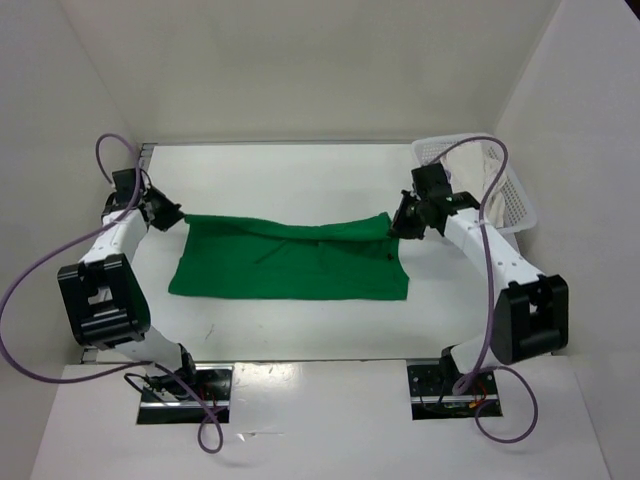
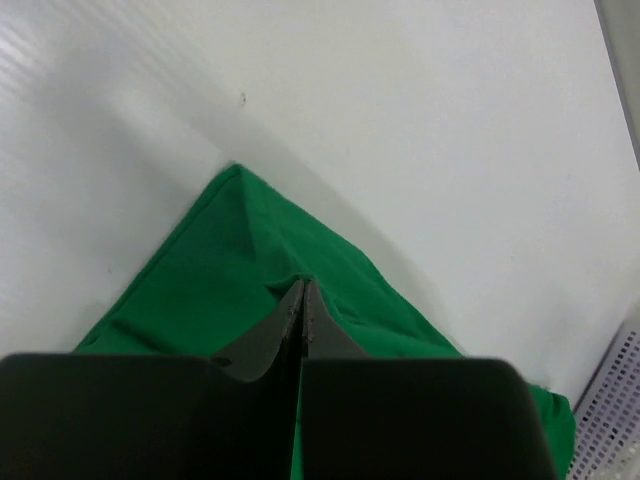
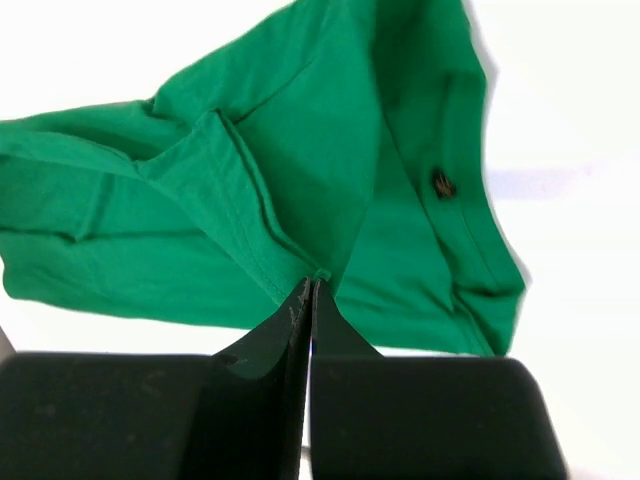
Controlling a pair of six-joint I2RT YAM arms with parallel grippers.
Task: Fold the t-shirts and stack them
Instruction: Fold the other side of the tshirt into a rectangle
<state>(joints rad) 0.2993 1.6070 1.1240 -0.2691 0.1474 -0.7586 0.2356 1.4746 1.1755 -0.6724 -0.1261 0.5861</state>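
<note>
Both claws are clamped shut on the green t-shirt (image 1: 290, 265). The left claw (image 1: 172, 216) and right claw (image 1: 398, 226) each pinch one end of its far edge, mid-worktop (image 1: 300, 175). Best bet: carry both ends evenly, keeping that edge taut. The wrist views show cloth nipped at the tips; the overhead and the left wrist view show the basket (image 1: 515, 200).

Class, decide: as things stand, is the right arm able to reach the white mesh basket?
Probably yes: the basket sits close beside it, nothing between, though its tool is shut on the green shirt.
</note>
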